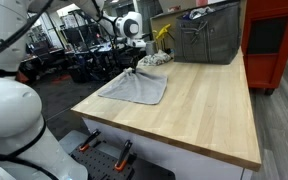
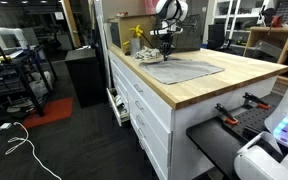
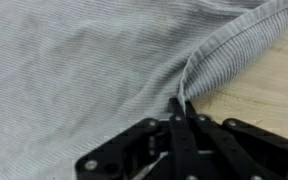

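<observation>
A grey ribbed cloth [image 1: 136,86] lies spread on the wooden table top [image 1: 199,105], seen in both exterior views [image 2: 184,69]. My gripper [image 3: 182,103] is shut on a fold at the cloth's edge [image 3: 199,65], pinching it where the fabric bunches up. In an exterior view the gripper [image 1: 134,70] is at the cloth's far corner, and it also shows low over the cloth [image 2: 165,45]. The cloth fills most of the wrist view [image 3: 84,60], with bare wood [image 3: 259,85] to the right.
A yellow-handled object [image 1: 162,34] and a grey fabric bag [image 1: 206,35] stand at the table's far end. A red tool cabinet [image 1: 277,40] stands beyond. White drawers [image 2: 144,105] front the table. Black clamps [image 1: 104,150] lie on a lower surface near the front edge.
</observation>
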Motion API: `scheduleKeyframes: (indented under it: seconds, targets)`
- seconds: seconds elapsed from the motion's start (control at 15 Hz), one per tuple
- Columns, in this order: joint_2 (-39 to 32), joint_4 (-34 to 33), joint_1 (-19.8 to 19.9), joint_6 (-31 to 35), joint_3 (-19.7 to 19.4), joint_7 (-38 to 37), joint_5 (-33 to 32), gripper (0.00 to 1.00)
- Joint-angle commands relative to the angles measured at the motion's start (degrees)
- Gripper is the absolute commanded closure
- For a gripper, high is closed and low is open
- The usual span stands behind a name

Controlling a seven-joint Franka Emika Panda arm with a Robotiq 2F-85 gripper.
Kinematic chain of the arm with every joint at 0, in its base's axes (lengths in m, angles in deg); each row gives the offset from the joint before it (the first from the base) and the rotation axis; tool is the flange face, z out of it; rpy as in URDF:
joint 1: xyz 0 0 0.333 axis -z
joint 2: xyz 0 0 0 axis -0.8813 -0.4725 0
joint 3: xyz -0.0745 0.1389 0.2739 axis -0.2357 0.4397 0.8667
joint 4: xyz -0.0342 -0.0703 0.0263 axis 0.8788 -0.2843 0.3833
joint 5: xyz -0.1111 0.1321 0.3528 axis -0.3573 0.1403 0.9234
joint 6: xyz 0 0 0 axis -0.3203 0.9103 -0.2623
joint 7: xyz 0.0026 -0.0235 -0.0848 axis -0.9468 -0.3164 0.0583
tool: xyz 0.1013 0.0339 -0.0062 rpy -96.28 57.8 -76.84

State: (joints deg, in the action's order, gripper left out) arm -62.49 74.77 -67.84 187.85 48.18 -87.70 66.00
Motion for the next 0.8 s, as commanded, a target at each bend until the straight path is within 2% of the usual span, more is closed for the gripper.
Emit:
scheduleKeyframes:
  seconds: [0.0, 0.13, 0.27, 0.33, 0.4, 0.47, 0.53, 0.73]
  targets:
    - [3.28, 3.07, -0.63, 1.06, 0.21, -0.12, -1.56, 0.71]
    - [3.37, 2.87, -1.09, 1.13, 0.16, -0.32, -2.56, 0.64]
    - [3.54, 2.84, -1.36, 1.02, 0.19, -0.18, -3.34, 0.49]
    - [3.48, 2.78, -1.52, 1.1, 0.19, -0.15, -3.72, 0.62]
    - [3.58, 2.85, -1.71, 1.16, 0.16, -0.28, -4.08, 0.84]
    - [3.57, 2.86, -1.84, 1.26, 0.14, -0.31, -4.54, 0.79]
    - [3.61, 2.91, -1.91, 1.32, 0.12, -0.37, -4.83, 0.81]
    - [3.47, 2.84, -1.93, 1.38, 0.15, -0.28, -5.22, 1.0]
